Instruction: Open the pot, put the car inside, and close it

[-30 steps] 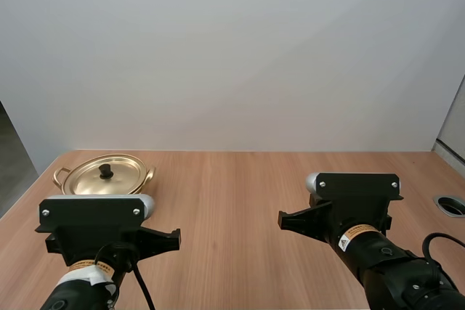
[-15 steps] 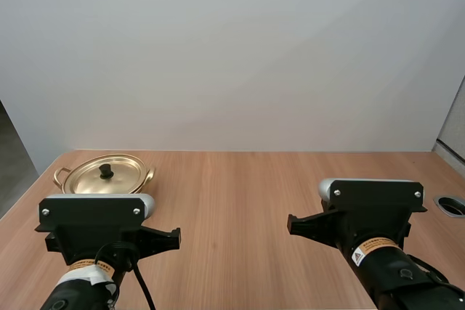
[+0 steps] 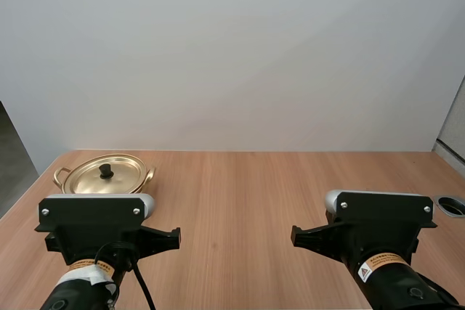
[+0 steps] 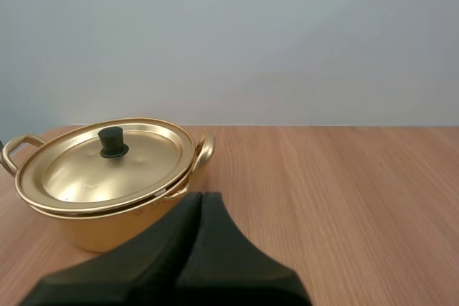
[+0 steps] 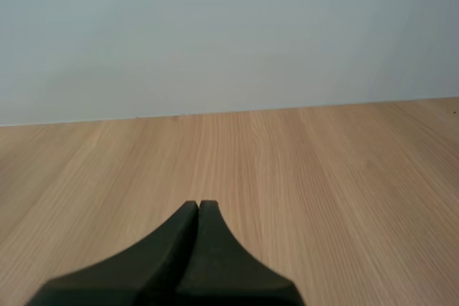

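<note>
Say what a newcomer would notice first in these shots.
The shiny gold pot stands out first. Its lid is on, topped by a black knob, and it sits at the far left of the wooden table, just ahead of the left hand. Both hands are shut on nothing, and the right hand points across the tabletop toward the wall.

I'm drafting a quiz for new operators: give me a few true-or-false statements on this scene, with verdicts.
1. The lid sits on the pot. True.
2. The left jaws grip the lid's knob. False: they are shut on nothing, and the knob stands free.
3. The right jaws are open. False: they lie shut together over the bare table.
4. The pot stands near the table's far left corner. True.
</note>
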Motion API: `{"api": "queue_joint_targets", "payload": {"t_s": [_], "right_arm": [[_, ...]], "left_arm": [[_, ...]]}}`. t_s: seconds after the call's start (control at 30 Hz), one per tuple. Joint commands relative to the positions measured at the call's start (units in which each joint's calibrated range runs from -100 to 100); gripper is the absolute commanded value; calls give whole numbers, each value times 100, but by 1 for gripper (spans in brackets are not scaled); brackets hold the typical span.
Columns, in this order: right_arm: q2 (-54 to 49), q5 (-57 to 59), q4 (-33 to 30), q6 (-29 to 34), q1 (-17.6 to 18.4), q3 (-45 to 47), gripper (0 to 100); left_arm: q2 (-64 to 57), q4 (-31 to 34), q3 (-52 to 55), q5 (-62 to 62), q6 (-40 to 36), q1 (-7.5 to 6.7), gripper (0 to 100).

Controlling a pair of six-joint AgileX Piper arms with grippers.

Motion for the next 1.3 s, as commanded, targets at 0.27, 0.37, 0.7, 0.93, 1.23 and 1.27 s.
{"api": "queue_joint_targets", "payload": {"t_s": [0.27, 0.37, 0.7, 0.93, 1.23, 1.27], "right_arm": [[0, 461, -110, 0, -3, 0, 0], [0, 482, -110, 0, -3, 0, 0], [0, 483, -98, 0, -3, 0, 0], [0, 483, -98, 0, -3, 0, 0], [0, 483, -98, 0, -3, 0, 0], [0, 483, -98, 0, -3, 0, 0]], "left_arm": [[0, 7, 0, 0, -4, -5, 0], [0, 7, 0, 0, -4, -5, 0], [0, 7, 0, 0, -4, -5, 0], [0, 7, 0, 0, -4, -5, 0], [0, 7, 0, 0, -4, -5, 0], [0, 7, 0, 0, -4, -5, 0]]}}
